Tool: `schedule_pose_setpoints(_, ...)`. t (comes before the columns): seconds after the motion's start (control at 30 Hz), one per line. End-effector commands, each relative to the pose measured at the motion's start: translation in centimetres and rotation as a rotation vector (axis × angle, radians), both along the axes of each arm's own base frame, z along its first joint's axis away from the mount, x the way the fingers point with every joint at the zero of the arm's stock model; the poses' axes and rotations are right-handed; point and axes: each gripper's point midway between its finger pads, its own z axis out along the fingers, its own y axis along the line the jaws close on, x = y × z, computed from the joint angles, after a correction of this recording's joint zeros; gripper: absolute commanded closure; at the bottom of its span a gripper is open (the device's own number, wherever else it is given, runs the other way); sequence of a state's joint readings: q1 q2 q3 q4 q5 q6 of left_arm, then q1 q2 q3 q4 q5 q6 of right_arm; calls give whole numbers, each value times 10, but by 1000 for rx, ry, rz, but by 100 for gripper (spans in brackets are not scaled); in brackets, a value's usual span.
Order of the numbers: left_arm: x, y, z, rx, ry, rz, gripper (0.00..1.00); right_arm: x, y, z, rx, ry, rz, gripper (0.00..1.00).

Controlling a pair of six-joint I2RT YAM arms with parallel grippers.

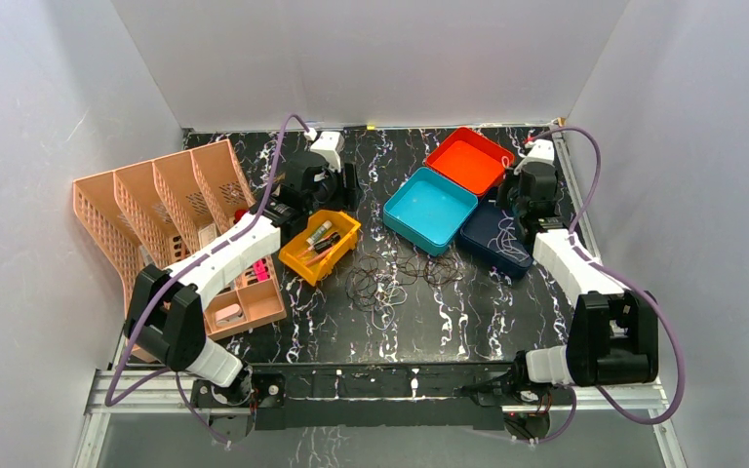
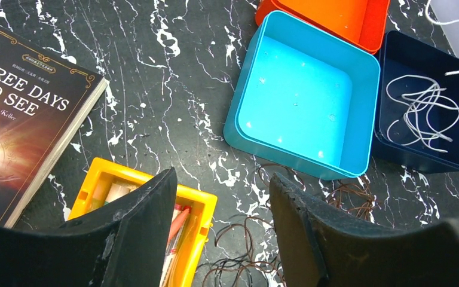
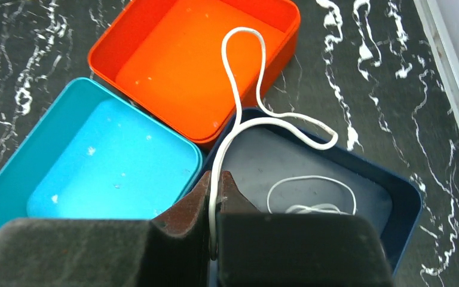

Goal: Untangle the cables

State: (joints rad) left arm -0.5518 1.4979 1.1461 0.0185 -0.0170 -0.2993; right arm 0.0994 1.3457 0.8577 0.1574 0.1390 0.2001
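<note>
One white cable [image 3: 237,89] hung pinched in your right fingers [image 3: 200,206] over the navy tray [image 3: 403,209], seemingly to join the white ones inside. Brown cables [image 1: 390,278] lay tangled on the surface [image 1: 468,322] near your spread left fingers [image 2: 149,221], probably your next pick.

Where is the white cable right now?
In the right wrist view, the right claw pinches the white cable, which loops up over the dark blue tray and the orange tray.
</note>
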Motion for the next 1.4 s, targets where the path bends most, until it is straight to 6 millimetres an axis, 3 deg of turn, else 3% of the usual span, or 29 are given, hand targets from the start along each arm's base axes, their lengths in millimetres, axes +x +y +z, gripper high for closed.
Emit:
schedule_pose_setpoints(0.0,-1,1,24,-39,-58,-7,43,-6,-11,10,14,-37,-74,100)
schedule_pose_setpoints(0.23,-3,3,21,-26,-50,-6,43,-9,-15,-21,9,92,-100,100)
schedule_pose_setpoints(0.63,-3,8,21,-12,-56,12,42,-15,0,-62,78,237,-62,96)
schedule_pose_setpoints(0.73,-4,8,19,-11,-54,11,42,-13,-2,-65,72,241,-77,85)
schedule_pose_setpoints(0.83,-4,8,20,-13,-54,9,42,-11,-3,-64,77,239,-89,83)
schedule_pose_setpoints(1.07,-4,9,21,-10,-58,12,42,-17,15,-61,179,289,-54,90)
schedule_pose_setpoints(1.37,-5,7,20,-13,-54,5,42,-29,8,-70,182,301,-106,90)
